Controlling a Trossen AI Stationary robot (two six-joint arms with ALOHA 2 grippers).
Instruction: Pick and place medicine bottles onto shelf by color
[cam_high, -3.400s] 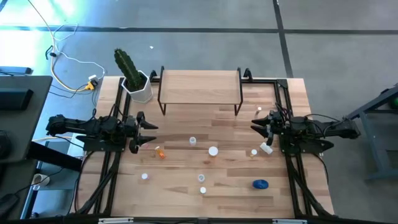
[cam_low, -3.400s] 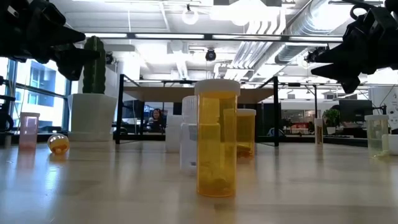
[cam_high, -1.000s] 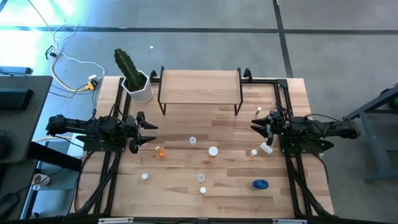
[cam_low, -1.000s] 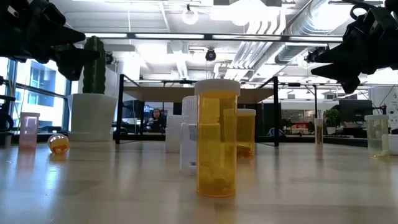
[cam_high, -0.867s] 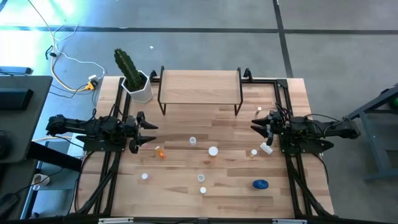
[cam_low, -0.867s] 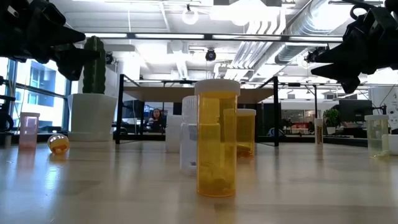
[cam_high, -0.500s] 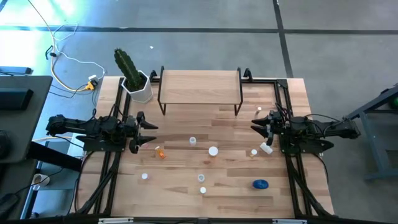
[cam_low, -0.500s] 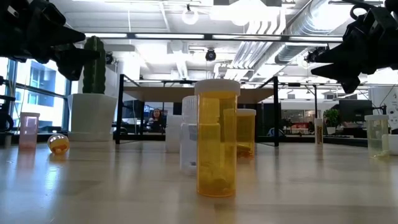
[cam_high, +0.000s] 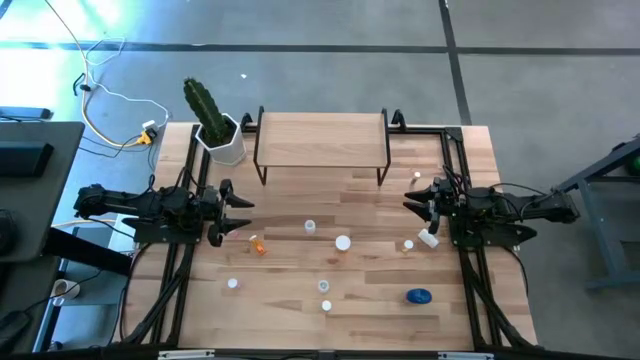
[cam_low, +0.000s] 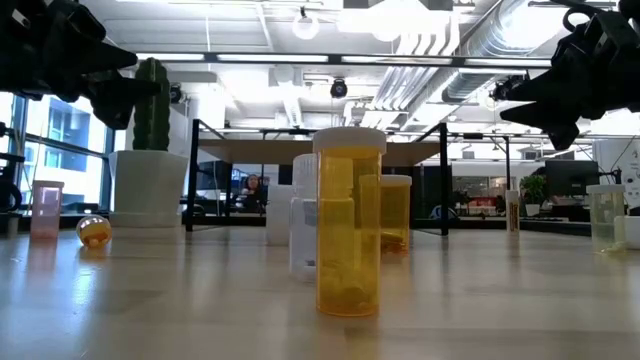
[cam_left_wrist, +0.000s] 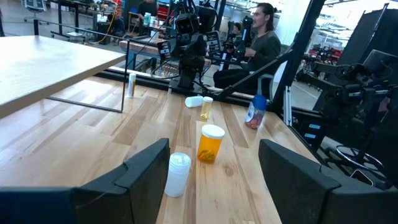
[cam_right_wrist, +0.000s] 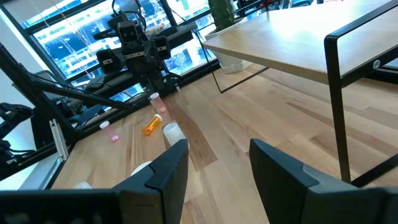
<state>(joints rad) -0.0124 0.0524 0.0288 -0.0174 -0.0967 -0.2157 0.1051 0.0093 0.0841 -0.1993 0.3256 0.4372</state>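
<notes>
My left gripper (cam_high: 243, 213) hung at table's 9 o'clock edge, fingers apart, empty. My right gripper (cam_high: 410, 196) at 3 o'clock, fingers apart too, nothing between. Shelf (cam_high: 322, 138) at 12 o'clock, top bare. Bottles strewn across middle: orange bottle (cam_high: 258, 244) on its side just by left gripper, blue bottle (cam_high: 418, 295) toward 5 o'clock, white-capped bottle (cam_high: 343, 242) near centre.

Risks, my judgement: lying orange bottle could roll off under pinch; tight cluster meant fingers could topple neighbour; cactus pot (cam_high: 226, 143) close to shelf's left end, could get clipped.
</notes>
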